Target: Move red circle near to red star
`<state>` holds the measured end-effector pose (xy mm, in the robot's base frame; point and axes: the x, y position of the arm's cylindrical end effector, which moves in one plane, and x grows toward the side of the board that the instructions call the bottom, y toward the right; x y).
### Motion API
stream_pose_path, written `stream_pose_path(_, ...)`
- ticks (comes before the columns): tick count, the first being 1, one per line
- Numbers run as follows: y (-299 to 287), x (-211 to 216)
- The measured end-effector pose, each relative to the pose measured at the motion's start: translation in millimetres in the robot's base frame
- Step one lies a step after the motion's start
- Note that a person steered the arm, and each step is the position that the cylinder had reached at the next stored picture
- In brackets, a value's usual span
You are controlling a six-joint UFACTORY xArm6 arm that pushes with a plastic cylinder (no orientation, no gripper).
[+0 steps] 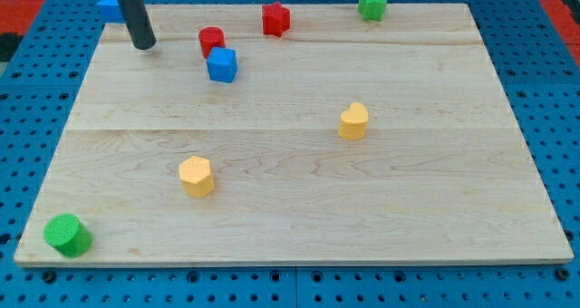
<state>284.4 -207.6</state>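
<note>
The red circle (211, 41) stands near the view's top, left of centre, touching or almost touching the blue cube (222, 64) just below it. The red star (275, 19) sits to the circle's right, near the board's top edge, a short gap away. My tip (143, 45) rests on the board to the left of the red circle, with a clear gap between them.
A blue block (111, 7) sits at the top left corner behind the rod. A green star (372, 3) is at the top right. A yellow heart-like block (354, 121) and a yellow hexagon (196, 176) lie mid-board. A green circle (68, 235) is at the bottom left corner.
</note>
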Motion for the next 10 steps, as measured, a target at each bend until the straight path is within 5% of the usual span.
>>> stream_pose_path(4, 66.7, -1.7)
stream_pose_path(8, 171.2, -62.7)
stream_pose_path(10, 168.1, -90.6)
